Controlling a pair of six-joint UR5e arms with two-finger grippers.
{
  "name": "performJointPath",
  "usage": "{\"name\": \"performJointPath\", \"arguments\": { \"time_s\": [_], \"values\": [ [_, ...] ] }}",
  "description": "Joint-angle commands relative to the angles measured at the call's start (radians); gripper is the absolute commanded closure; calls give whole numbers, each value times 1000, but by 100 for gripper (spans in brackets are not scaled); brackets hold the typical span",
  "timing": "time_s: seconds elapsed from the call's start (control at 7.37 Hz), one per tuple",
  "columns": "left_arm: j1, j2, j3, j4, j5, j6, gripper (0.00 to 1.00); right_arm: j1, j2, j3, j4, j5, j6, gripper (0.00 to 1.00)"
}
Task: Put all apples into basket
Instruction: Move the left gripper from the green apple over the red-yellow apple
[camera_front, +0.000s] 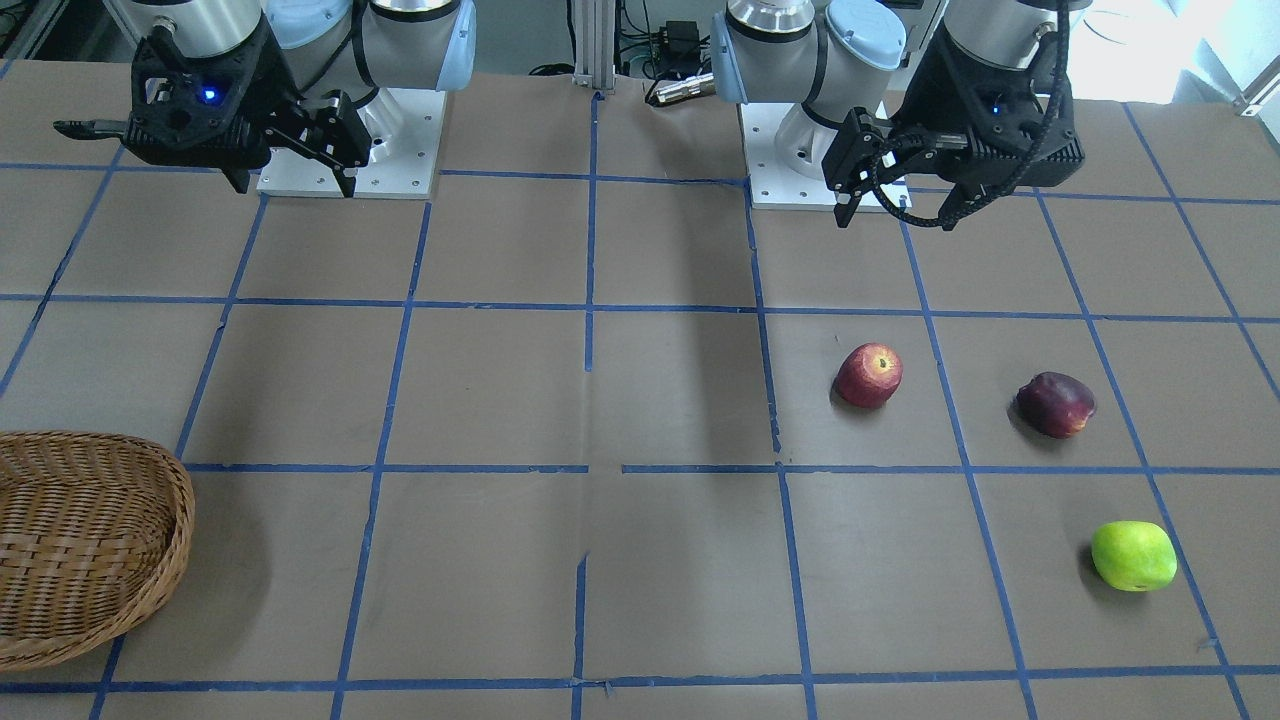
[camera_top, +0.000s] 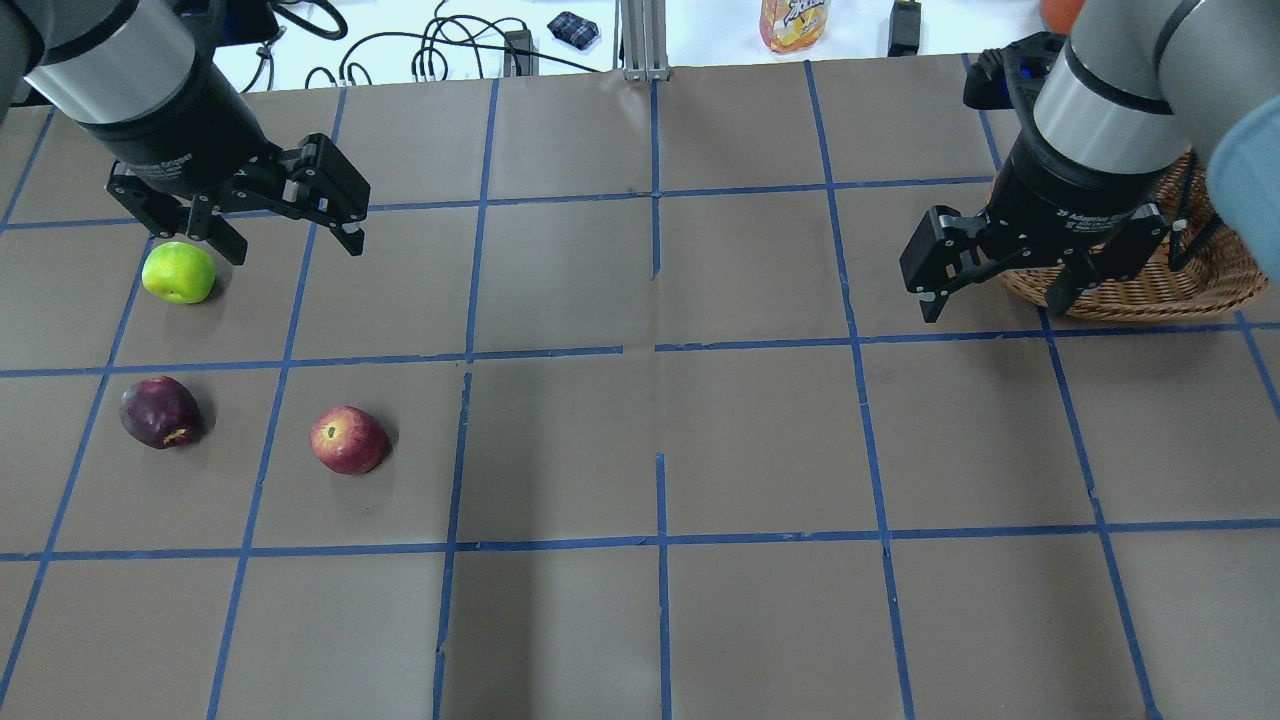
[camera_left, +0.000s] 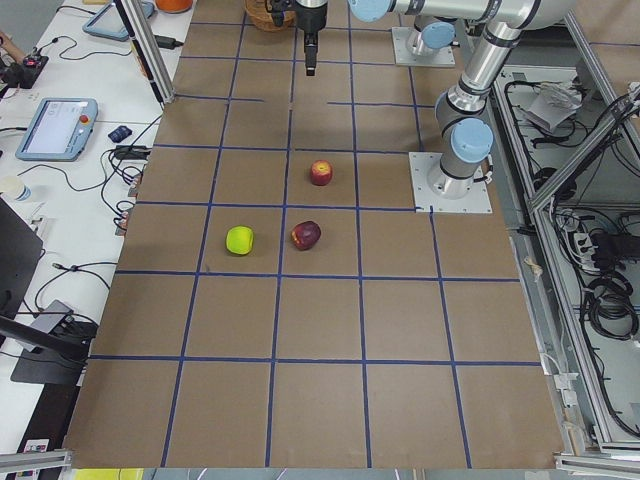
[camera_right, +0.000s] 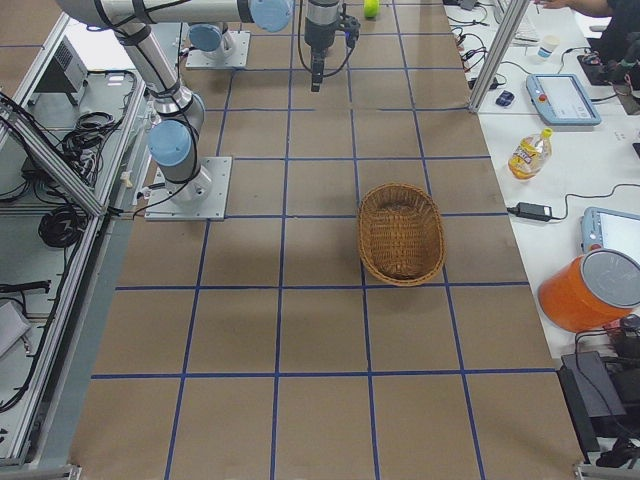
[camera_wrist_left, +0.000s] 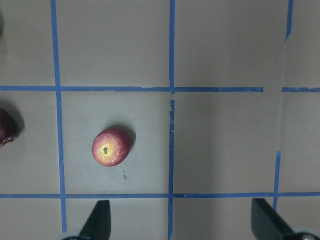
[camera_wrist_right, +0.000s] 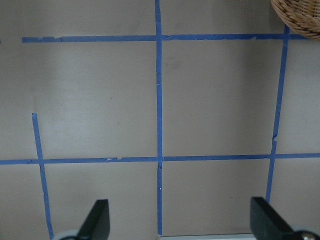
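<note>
Overhead exterior shows three apples out on the left, none in the one basket (camera_top: 1200, 288) at far right: one green apple (camera_top: 178, 272) far, one maroon apple (camera_top: 158, 411) and one red apple (camera_top: 349, 439) nearer. Left gripper (camera_top: 296, 248) hangs wide open and empty high above the table, right gripper (camera_top: 995, 302) wide open and empty by the basket. Probably best to drop the left gripper straight over one apple, jaws straddling its widest part, before closing

Red-yellow apple (camera_top: 349, 440), maroon apple (camera_top: 160, 411), lime apple (camera_top: 178, 272) — tan woven basket (camera_front: 90, 540) — blue-gridded brown table (camera_top: 760, 440).
</note>
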Motion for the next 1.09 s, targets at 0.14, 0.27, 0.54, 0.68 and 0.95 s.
{"name": "performJointPath", "arguments": {
  "time_s": [0.14, 0.27, 0.54, 0.68, 0.95],
  "values": [
    [11, 5, 4, -53, 15, -2, 0, 0, 9, -10, -21, 4, -1, 0],
    [27, 11, -46, -56, 21, 6, 0, 0, 11, -7, -82, 6, -3, 0],
    [182, -57, -91, -19, 12, 120, 0, 0, 11, 3, -99, 1, -3, 0],
    [245, -88, -129, -3, 0, 144, 0, 0, 11, 4, -98, -3, -3, 0],
    [278, -122, -285, 190, -51, 167, 0, 0, 11, 4, -98, -6, -9, 0]
  ]
}}
